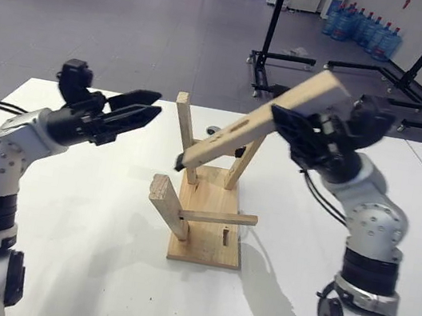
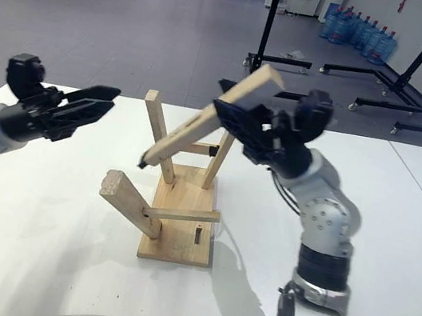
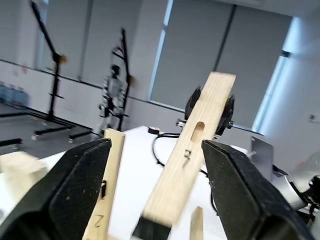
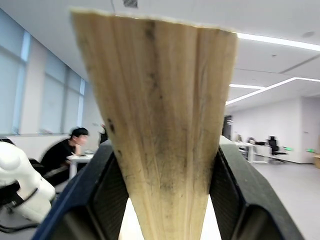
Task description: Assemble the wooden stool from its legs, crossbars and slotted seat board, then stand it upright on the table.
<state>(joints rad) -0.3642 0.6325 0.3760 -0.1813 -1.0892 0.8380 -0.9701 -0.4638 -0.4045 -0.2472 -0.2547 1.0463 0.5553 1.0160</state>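
Left eye view: the left gripper (image 1: 151, 107) hangs at ten o'clock from the seat board (image 1: 208, 247), fingers spread and empty. The board lies flat on the table (image 1: 56, 262) with three legs standing in its slots, the near-left leg (image 1: 165, 201) leaning, a crossbar (image 1: 219, 218) running from it. At two o'clock the right gripper (image 1: 296, 136) clamps the fourth leg (image 1: 239, 134), tilted, its lower end near the far-left leg (image 1: 184, 133). Swung carelessly, it could knock that upright loose. Hand-drawn numerals (image 3: 187, 154), seemingly 7 and 2, mark two legs
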